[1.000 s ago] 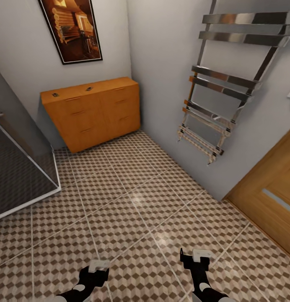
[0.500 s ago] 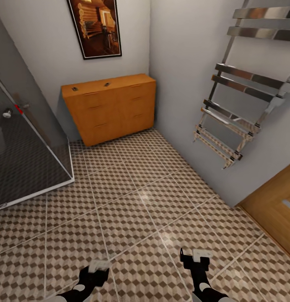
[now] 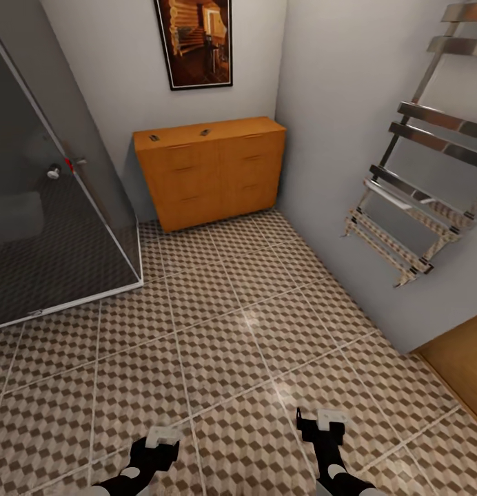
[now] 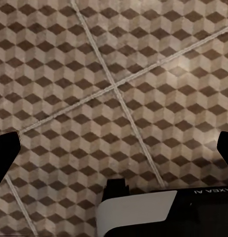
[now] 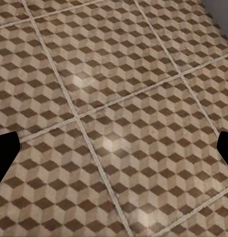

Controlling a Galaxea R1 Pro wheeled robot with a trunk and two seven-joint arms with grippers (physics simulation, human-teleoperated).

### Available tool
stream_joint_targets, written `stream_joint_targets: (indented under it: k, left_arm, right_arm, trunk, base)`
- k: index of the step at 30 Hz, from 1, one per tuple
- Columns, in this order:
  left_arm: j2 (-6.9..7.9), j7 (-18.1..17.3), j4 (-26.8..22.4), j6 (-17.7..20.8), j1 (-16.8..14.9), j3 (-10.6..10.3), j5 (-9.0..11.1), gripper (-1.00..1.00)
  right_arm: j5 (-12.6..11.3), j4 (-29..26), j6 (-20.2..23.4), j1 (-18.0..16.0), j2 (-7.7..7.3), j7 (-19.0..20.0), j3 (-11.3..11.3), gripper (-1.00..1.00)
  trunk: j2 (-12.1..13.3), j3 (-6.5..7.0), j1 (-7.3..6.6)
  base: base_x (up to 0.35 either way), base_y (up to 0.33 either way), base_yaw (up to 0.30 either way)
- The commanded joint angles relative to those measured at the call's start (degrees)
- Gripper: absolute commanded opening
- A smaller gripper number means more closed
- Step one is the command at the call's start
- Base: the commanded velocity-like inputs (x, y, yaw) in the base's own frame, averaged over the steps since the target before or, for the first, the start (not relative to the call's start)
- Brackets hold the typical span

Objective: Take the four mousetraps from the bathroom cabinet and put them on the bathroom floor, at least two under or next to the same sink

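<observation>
The cabinet (image 3: 211, 172) stands against the far wall in the corner of the room, its flat top carrying two small dark-and-tan items — mousetraps (image 3: 154, 138) by the look of them, though at this distance they are too small to make out in detail. One lies near the left end of the top, the other (image 3: 205, 131) near its middle, well apart from each other. The drawers with their bar handles are all shut.

A framed picture (image 3: 196, 41) of a log cabin interior hangs on the wall above the cabinet. To the left, a dark glass shower enclosure (image 3: 52, 227) meets the bathroom floor (image 3: 225, 331), whose cube-patterned tiles run from the cabinet's foot to the robot. On the right wall hangs a chrome towel rail (image 3: 418, 179), and a strip of wooden door (image 3: 466, 365) shows at the right edge.

Both arms hang low at the bottom of the head view, well apart from the cabinet. The left gripper (image 3: 163, 437) and the right gripper (image 3: 321, 421) hold nothing — in each wrist view the dark fingertips (image 4: 6, 153) (image 5: 5, 155) sit at opposite edges with bare tiles between, so the jaws stand wide apart.
</observation>
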Motion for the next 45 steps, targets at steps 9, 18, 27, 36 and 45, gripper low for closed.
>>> stream_joint_targets:
  k: [9, 18, 27, 36, 45]
  left_arm:
    - [-0.07, 0.08, 0.29, -0.42, -0.11, -0.49, 0.49, 1.00]
    - [-0.04, 0.08, 0.30, -0.42, -0.11, -0.49, 0.49, 1.00]
    - [-0.02, 0.07, 0.26, -0.42, -0.11, -0.49, 0.49, 1.00]
    - [-0.03, 0.05, 0.31, -0.42, -0.11, -0.49, 0.49, 1.00]
    - [-0.02, 0.05, 0.31, -0.42, -0.11, -0.49, 0.49, 1.00]
  right_arm:
    - [-0.41, 0.05, -0.23, -0.03, 0.01, -0.23, 0.52, 1.00]
    - [-0.41, 0.05, -0.24, -0.03, 0.01, -0.23, 0.51, 1.00]
    - [-0.41, 0.05, -0.24, -0.03, 0.01, -0.23, 0.51, 1.00]
    - [-0.41, 0.05, -0.24, -0.03, 0.01, -0.23, 0.51, 1.00]
    - [-0.41, 0.05, -0.24, -0.03, 0.01, -0.15, 0.51, 1.00]
  trunk:
    - [-0.10, -0.07, 0.03]
    - [-0.10, 0.46, 0.03]
    - [-0.10, 1.05, 0.03]
    - [-0.10, 1.63, 0.03]
    - [-0.10, 1.95, 0.03]
  base:
    - [0.000, 0.000, 0.261]
    - [0.000, 0.000, 0.232]
    - [0.000, 0.000, 0.225]
    - [0.000, 0.000, 0.225]
    - [0.000, 0.000, 0.126]
